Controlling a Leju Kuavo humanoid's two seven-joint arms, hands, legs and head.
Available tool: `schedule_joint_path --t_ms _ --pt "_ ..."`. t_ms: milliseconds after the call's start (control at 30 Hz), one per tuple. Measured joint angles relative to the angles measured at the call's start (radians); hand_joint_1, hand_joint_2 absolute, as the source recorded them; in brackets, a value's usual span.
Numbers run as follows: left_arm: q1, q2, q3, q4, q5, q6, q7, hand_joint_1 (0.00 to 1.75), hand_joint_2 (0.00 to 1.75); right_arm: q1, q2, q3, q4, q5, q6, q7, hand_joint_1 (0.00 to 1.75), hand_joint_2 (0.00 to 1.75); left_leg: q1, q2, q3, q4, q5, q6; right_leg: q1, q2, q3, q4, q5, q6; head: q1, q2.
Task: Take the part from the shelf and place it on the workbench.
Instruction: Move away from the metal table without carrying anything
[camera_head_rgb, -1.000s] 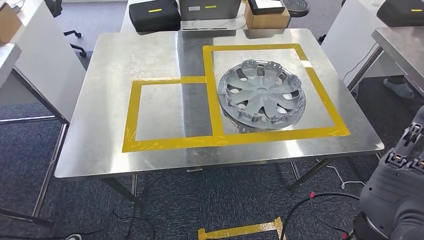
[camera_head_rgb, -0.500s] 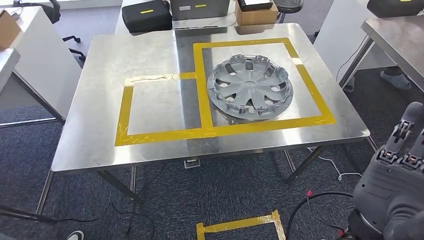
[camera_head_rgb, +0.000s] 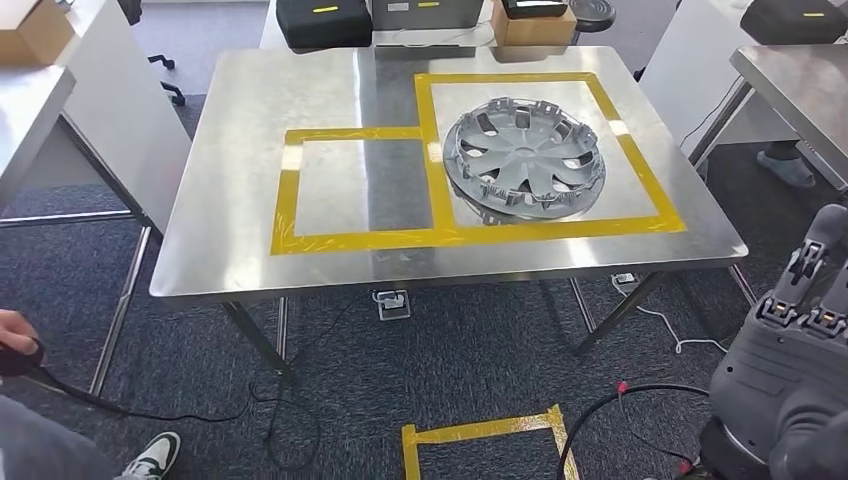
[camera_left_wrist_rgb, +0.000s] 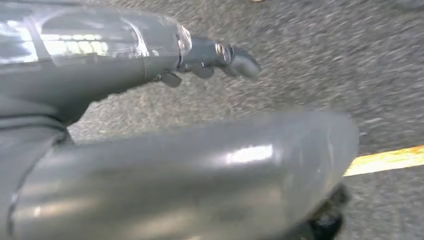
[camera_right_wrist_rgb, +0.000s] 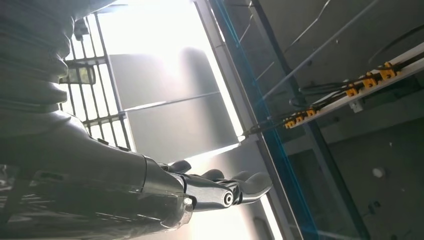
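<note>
The part, a grey wheel cover (camera_head_rgb: 523, 155), lies flat on the steel workbench (camera_head_rgb: 250, 120), inside the larger yellow-taped square (camera_head_rgb: 655, 190) on its right half. My right hand (camera_head_rgb: 800, 330) is raised at the lower right, off the bench's near right corner and well short of the part. In the right wrist view this hand (camera_right_wrist_rgb: 215, 192) has its fingers stretched out and holds nothing. My left hand (camera_left_wrist_rgb: 210, 55) hangs over the grey carpet with its fingers apart and nothing in them.
A smaller taped square (camera_head_rgb: 283, 190) marks the bench's left half. Black cases (camera_head_rgb: 322, 20) and a cardboard box (camera_head_rgb: 532, 22) stand behind the bench, and other tables (camera_head_rgb: 800, 80) flank it. A person's hand (camera_head_rgb: 15, 335) holds a black cable at lower left, with a shoe (camera_head_rgb: 150, 455) nearby.
The whole picture has shifted, so the camera moved; the wheel cover stays in its square. A person's hand and shoe have come into view at lower left.
</note>
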Motion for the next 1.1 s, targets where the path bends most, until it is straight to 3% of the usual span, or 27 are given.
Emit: schedule_joint_path --t_ms 67,133,200,267,333,400,467,500,533,567,600,667,733,800,867,933,1000,1033,1067,1100 --pt "0.001 0.0 0.0 0.0 0.0 -0.001 0.003 0.0 0.0 0.008 0.0 -0.006 0.0 0.004 -0.014 0.001 0.0 1.75 -0.01 -0.004 -0.025 0.001 0.019 0.003 0.007 0.001 0.035 -0.003 0.024 -0.013 0.01 0.0" --pt "0.001 0.0 0.0 0.0 -0.003 -0.001 0.004 0.0 0.0 0.02 0.0 -0.015 0.0 0.001 -0.024 -0.002 0.0 1.75 -0.019 -0.009 -0.044 0.001 0.038 0.004 0.023 0.002 0.128 -0.138 0.072 -0.044 0.016 0.0" --pt "0.001 -0.003 -0.001 0.0 -0.01 -0.002 0.004 0.0 0.0 0.032 -0.001 -0.029 0.0 -0.013 -0.022 -0.012 0.0 1.75 -0.023 -0.013 -0.057 0.001 0.055 0.0 0.038 0.001 0.21 -0.278 0.086 -0.07 0.015 0.0" --pt "0.001 -0.004 -0.005 0.0 -0.02 -0.001 0.004 0.0 0.0 0.046 -0.002 -0.044 0.001 -0.028 -0.015 -0.025 0.0 1.75 -0.018 -0.014 -0.064 -0.001 0.072 -0.01 0.045 0.002 0.227 -0.321 0.088 -0.075 0.016 0.0" --pt "0.003 -0.003 -0.01 0.0 -0.03 0.002 0.0 0.0 0.0 0.056 -0.003 -0.061 0.004 -0.031 -0.013 -0.031 0.0 1.75 -0.015 -0.011 -0.071 0.005 0.066 -0.021 0.043 0.0 0.219 -0.333 0.11 -0.074 0.021 0.0" --pt "0.004 -0.002 -0.014 0.0 -0.036 0.007 -0.011 0.0 0.0 0.067 -0.002 -0.078 0.007 -0.019 -0.022 -0.032 0.0 1.75 -0.013 -0.002 -0.092 0.065 -0.01 -0.032 0.037 -0.003 0.199 -0.345 0.137 -0.075 0.016 0.0" --pt "0.003 -0.001 -0.016 0.0 -0.039 0.015 -0.026 0.0 0.0 0.085 -0.001 -0.097 0.01 0.004 -0.048 -0.026 0.0 1.75 -0.005 0.005 -0.119 0.184 -0.11 -0.044 0.034 -0.004 0.17 -0.343 0.16 -0.076 0.007 0.0" --pt "0.003 -0.001 -0.016 0.0 -0.04 0.019 -0.036 0.0 0.0 0.094 -0.001 -0.107 0.011 0.016 -0.064 -0.021 0.0 1.75 -0.001 0.007 -0.124 0.236 -0.129 -0.05 0.032 -0.004 0.154 -0.341 0.171 -0.073 0.005 0.0" --pt "0.003 -0.001 -0.016 0.0 -0.041 0.022 -0.045 0.0 0.0 0.102 -0.001 -0.118 0.011 0.025 -0.078 -0.015 0.0 1.75 0.004 0.007 -0.119 0.266 -0.123 -0.056 0.03 -0.005 0.136 -0.336 0.182 -0.069 0.004 0.0" --pt "0.003 -0.001 -0.016 0.0 -0.041 0.023 -0.052 0.0 0.0 0.108 -0.001 -0.127 0.011 0.03 -0.087 -0.01 0.0 1.75 0.007 0.008 -0.098 0.263 -0.097 -0.061 0.026 -0.005 0.117 -0.329 0.192 -0.065 0.004 0.0" --pt "0.003 -0.001 -0.016 0.0 -0.042 0.024 -0.057 0.0 0.0 0.113 -0.001 -0.136 0.011 0.032 -0.092 -0.006 0.0 1.75 0.012 0.009 -0.061 0.226 -0.064 -0.067 0.022 -0.005 0.098 -0.32 0.199 -0.059 0.002 0.0" --pt "0.001 -0.003 -0.017 0.0 -0.042 0.027 -0.062 0.0 0.0 0.12 -0.001 -0.152 0.011 0.034 -0.095 -0.003 0.0 1.75 0.017 0.008 0.039 0.091 -0.043 -0.075 0.016 -0.004 0.065 -0.297 0.209 -0.047 -0.005 0.0" --pt "-0.002 -0.005 -0.017 -0.001 -0.043 0.03 -0.063 0.0 0.0 0.124 -0.001 -0.162 0.011 0.035 -0.095 -0.002 0.0 1.75 0.015 0.005 0.099 -0.008 -0.067 -0.067 0.014 -0.004 0.048 -0.282 0.22 -0.034 -0.014 0.0" --pt "-0.003 -0.006 -0.021 -0.001 -0.043 0.032 -0.064 0.0 0.0 0.126 -0.001 -0.174 0.011 0.036 -0.096 -0.001 0.0 1.75 0.009 0.003 0.1 -0.026 -0.068 -0.046 0.012 -0.004 0.044 -0.283 0.236 -0.02 -0.018 0.0" --pt "-0.004 -0.007 -0.03 -0.001 -0.045 0.031 -0.065 0.0 0.0 0.133 -0.001 -0.191 0.011 0.037 -0.097 0.001 0.0 1.75 0.009 0.003 0.085 -0.026 -0.05 -0.027 0.008 -0.003 0.036 -0.272 0.222 -0.009 -0.017 0.0" --pt "-0.006 -0.01 -0.033 -0.001 -0.05 0.026 -0.068 0.0 0.0 0.139 -0.003 -0.201 0.012 0.039 -0.098 0.003 0.0 1.75 0.01 0.004 0.065 -0.027 -0.03 -0.012 0.006 -0.002 0.017 -0.198 0.139 0.0 -0.012 0.0" --pt "-0.009 -0.016 -0.035 -0.001 -0.058 0.017 -0.068 0.0 0.0 0.139 -0.006 -0.206 0.011 0.046 -0.098 0.014 0.0 1.75 0.006 0.003 0.04 -0.026 -0.008 -0.005 0.006 -0.002 -0.001 -0.066 0.045 0.003 -0.005 0.0" --pt "-0.01 -0.019 -0.037 -0.001 -0.062 0.014 -0.066 0.0 0.0 0.138 -0.008 -0.208 0.011 0.053 -0.097 0.024 0.0 1.75 0.002 0.003 0.026 -0.025 0.003 -0.004 0.006 -0.002 0.0 -0.019 0.028 0.002 0.0 0.0" --pt "-0.01 -0.022 -0.04 -0.001 -0.066 0.012 -0.063 0.0 0.0 0.135 -0.01 -0.209 0.011 0.063 -0.097 0.037 0.0 1.75 -0.001 0.003 0.01 -0.024 0.015 -0.003 0.007 -0.002 0.011 0.001 0.032 -0.001 0.006 0.0" --pt "-0.01 -0.024 -0.044 -0.001 -0.07 0.011 -0.059 0.0 0.0 0.132 -0.011 -0.21 0.01 0.073 -0.098 0.05 0.0 1.75 -0.005 0.003 -0.005 -0.023 0.025 -0.004 0.008 -0.001 0.039 -0.02 0.057 -0.006 0.014 0.0"
